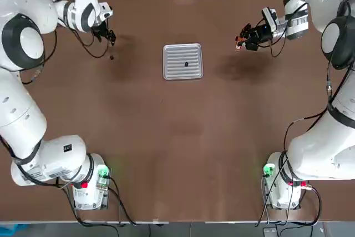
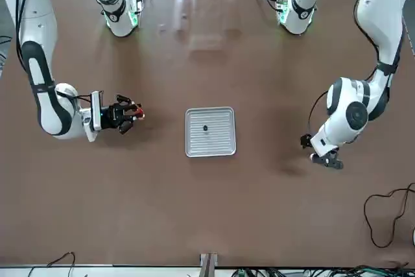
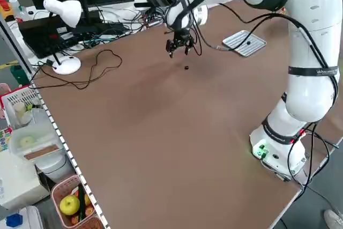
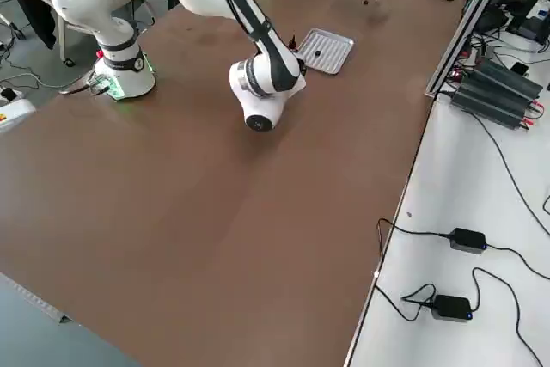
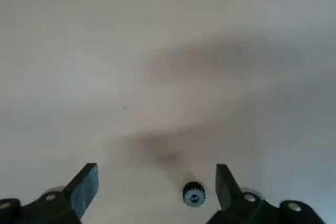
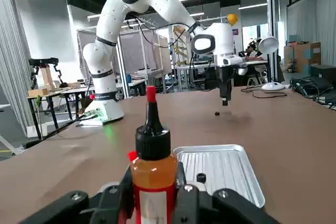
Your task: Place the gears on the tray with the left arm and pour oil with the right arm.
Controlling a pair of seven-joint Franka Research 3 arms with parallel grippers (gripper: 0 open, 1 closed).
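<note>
Oil [image 6: 154,174] in right gripper [image 1: 239,41], open left gripper [image 5: 157,174]: both clear tray's [image 1: 183,62] edges.

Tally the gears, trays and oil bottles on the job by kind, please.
Gears: 2 (one on the tray, one on the table near the open left end effector)
Trays: 1
Oil bottles: 1 (in the right end effector)
Total: 4

Oil bottle's [image 6: 155,182] lower body hidden, cut off below; label text apparently unreadable
</note>
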